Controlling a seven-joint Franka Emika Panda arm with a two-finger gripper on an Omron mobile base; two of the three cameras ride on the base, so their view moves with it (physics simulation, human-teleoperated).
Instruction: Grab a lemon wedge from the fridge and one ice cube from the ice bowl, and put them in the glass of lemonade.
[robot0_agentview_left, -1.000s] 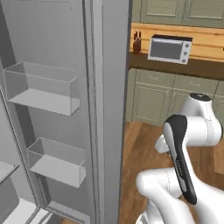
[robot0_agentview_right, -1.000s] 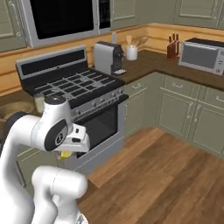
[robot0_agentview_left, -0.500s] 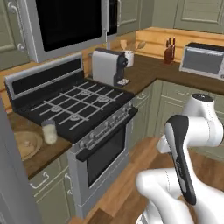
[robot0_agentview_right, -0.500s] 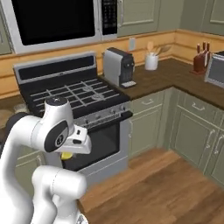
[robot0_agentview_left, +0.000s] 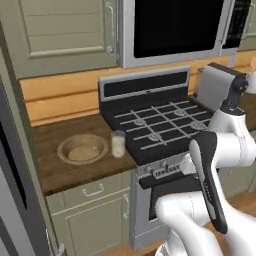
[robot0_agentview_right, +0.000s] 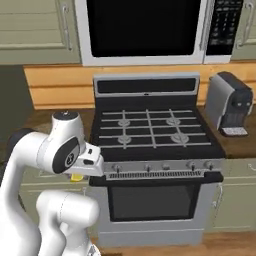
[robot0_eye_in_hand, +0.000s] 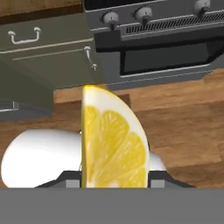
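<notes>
The lemon wedge (robot0_eye_in_hand: 111, 144), bright yellow with its cut face showing, stands upright between my gripper's (robot0_eye_in_hand: 114, 180) two fingertips, which are shut on it. In the right base view the gripper (robot0_agentview_right: 80, 172) hangs low in front of the stove's left corner, a bit of the yellow lemon wedge (robot0_agentview_right: 76, 176) showing under it. The tan ice bowl (robot0_agentview_left: 82, 148) sits on the wooden counter left of the stove. Right beside it stands the glass of lemonade (robot0_agentview_left: 118, 143), touching the stove's edge. A grey side of the fridge (robot0_agentview_left: 11, 190) fills the left edge of the left base view.
A black gas stove (robot0_agentview_right: 155, 127) with an oven door below is straight ahead, a microwave (robot0_agentview_right: 145, 27) above it. A grey coffee machine (robot0_agentview_right: 230, 102) stands on the counter to the right. Beige-green cabinets and a drawer (robot0_eye_in_hand: 26, 37) lie under the counter, over a wooden floor.
The base has turned, so the left base view has swung from the fridge shelves past the far counter to the stove. The arm's pose and its grip on the lemon wedge are unchanged.
</notes>
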